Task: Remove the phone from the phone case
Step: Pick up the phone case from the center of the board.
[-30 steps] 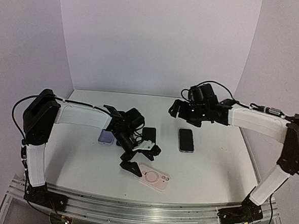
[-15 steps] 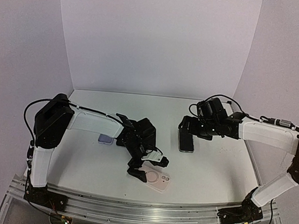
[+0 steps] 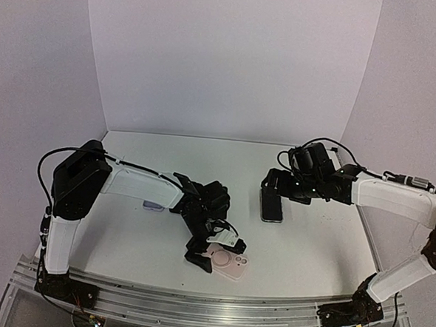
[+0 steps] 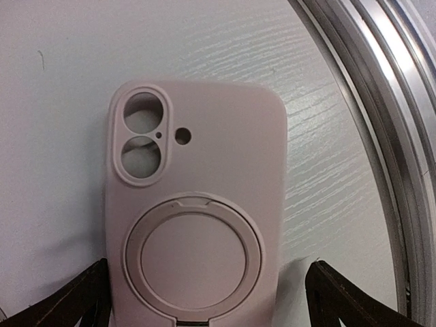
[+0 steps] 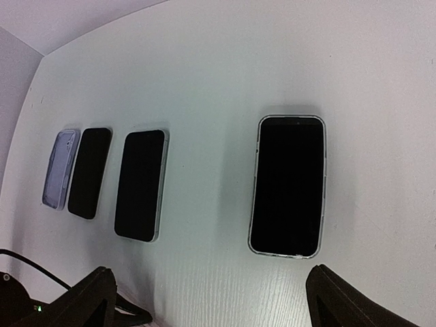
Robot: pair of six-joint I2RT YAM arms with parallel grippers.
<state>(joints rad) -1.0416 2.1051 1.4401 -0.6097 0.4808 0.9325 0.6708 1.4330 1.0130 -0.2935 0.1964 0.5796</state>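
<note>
Left arm [image 3: 139,184] reaches forward and inward, wrist pitched down; left gripper [image 3: 214,251] points downward, its fingers spread wide. Right arm [image 3: 393,198] extends leftward from a bent elbow; right gripper [image 3: 274,189] is likewise parted, though its fingers are hard to resolve from above.

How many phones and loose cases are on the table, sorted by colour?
Black-screened phones: 3
Pink case: 1
Lavender case: 1
Total: 5
</note>
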